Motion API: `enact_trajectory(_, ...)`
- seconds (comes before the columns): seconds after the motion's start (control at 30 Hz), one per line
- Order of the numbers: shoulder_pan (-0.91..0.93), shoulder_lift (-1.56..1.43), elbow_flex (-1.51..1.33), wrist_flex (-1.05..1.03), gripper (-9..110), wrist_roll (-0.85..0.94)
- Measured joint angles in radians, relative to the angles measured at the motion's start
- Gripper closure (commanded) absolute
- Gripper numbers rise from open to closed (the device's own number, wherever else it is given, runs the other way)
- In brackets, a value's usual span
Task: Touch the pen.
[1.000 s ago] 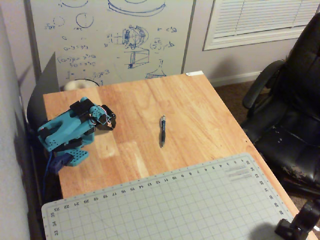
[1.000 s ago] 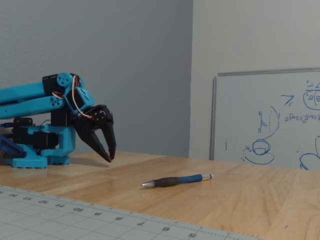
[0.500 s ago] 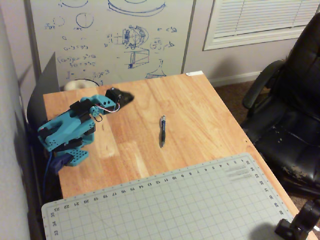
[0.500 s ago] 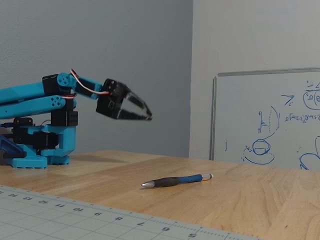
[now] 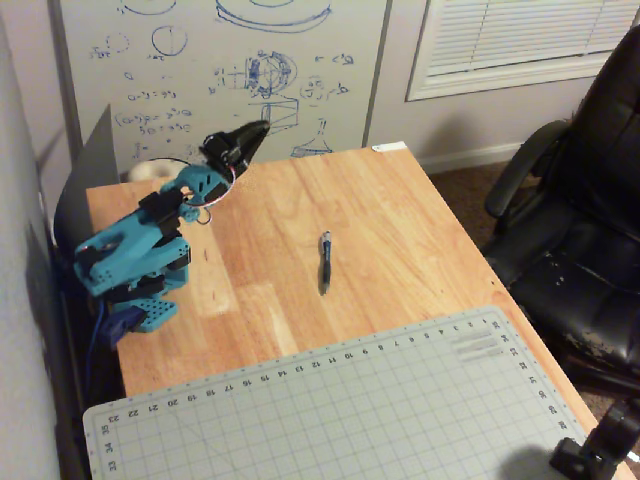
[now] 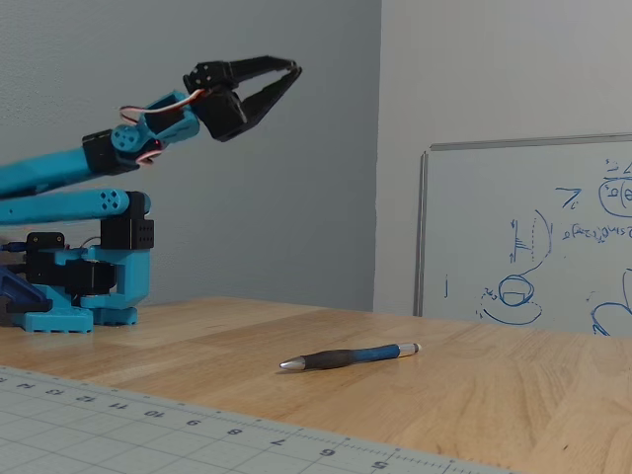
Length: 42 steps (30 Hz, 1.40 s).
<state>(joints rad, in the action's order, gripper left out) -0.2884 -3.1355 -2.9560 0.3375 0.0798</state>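
Observation:
The pen (image 5: pixel 325 260) lies flat near the middle of the wooden table (image 5: pixel 400 230), dark with a blue section and a silvery end (image 6: pixel 288 364). In the low side fixed view the pen (image 6: pixel 348 356) rests alone on the wood. The blue arm's black gripper (image 5: pixel 262 127) is raised high, far left of and above the pen, touching nothing. In the side fixed view the gripper (image 6: pixel 293 69) points up and right, its fingertips meeting, with nothing held.
A grey cutting mat (image 5: pixel 350 400) covers the table's near end. The arm's base (image 5: pixel 135 275) sits at the table's left edge. A whiteboard (image 5: pixel 220 70) leans behind the table, and a black office chair (image 5: pixel 580 220) stands at the right.
The gripper has swung up from pointing down at the table beside the base to high in the air, tilted upward. The pen has not moved.

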Motion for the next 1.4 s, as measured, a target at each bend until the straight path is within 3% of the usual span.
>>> enact_trajectory(0.57, 0.104, 0.851, 0.58, 0.026, 101, 0.0)
enact_trajectory(1.07, 0.124, 1.348, 0.606, 0.026, 101, 0.0)
enact_trajectory(1.4, 0.124, 1.476, 0.693, 0.026, 101, 0.0)
